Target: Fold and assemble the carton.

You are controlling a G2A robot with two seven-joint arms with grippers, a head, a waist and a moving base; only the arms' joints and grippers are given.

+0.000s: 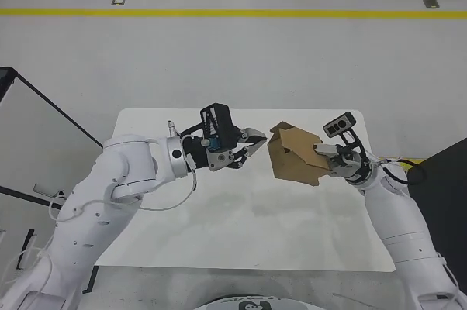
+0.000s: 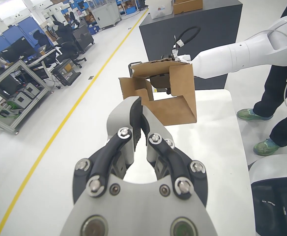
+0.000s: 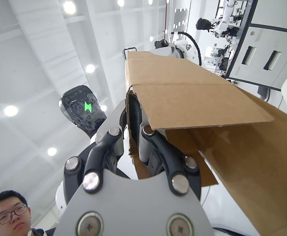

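Carton in right end effector, mouth toward left end effector

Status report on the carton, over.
Right hand shut on carton by a flap. Carton held above the table, partly folded, flaps loose. Left hand shut, empty, just short of carton. Nothing between them.

Carton: far end cut off by the picture's edge. Right hand: fingertips hidden behind the carton wall; in the left wrist view, mostly concealed inside it.
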